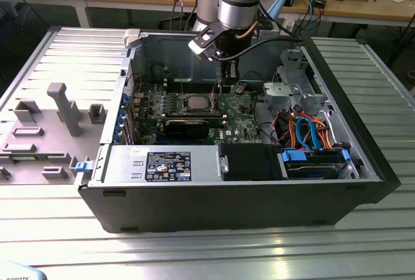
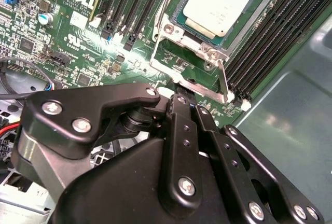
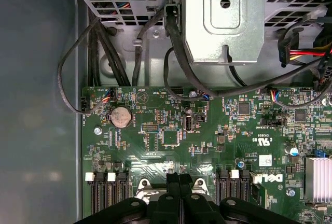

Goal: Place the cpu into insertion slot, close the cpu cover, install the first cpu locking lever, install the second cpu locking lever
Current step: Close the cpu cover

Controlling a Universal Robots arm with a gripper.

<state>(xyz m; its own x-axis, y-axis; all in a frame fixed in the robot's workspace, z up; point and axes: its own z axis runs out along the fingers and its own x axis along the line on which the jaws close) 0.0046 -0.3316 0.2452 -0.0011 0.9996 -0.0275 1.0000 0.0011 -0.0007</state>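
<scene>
The cpu (image 2: 218,3) lies flat in the insertion slot (image 2: 179,21), its dull silver top showing; in the exterior view the cpu (image 1: 196,103) sits mid-board. The cpu cover (image 2: 199,86) stands tilted up off the socket on the side towards my gripper, with green board seen through its window. My gripper (image 2: 188,99) is shut with nothing between its fingers, its tips against the cover's raised edge. A thin locking lever (image 2: 167,3) runs along one side of the socket, and a flat lever end (image 2: 222,79) stands up beside the cover. In the first wrist view my gripper (image 3: 179,177) hangs over the board.
Black memory slots (image 2: 270,32) flank the socket on both sides. A long black graphics card (image 1: 188,126) lies in front of it. A metal drive cage (image 3: 223,16) with black cables and orange and blue cables (image 1: 305,131) fill the case on the exterior view's right.
</scene>
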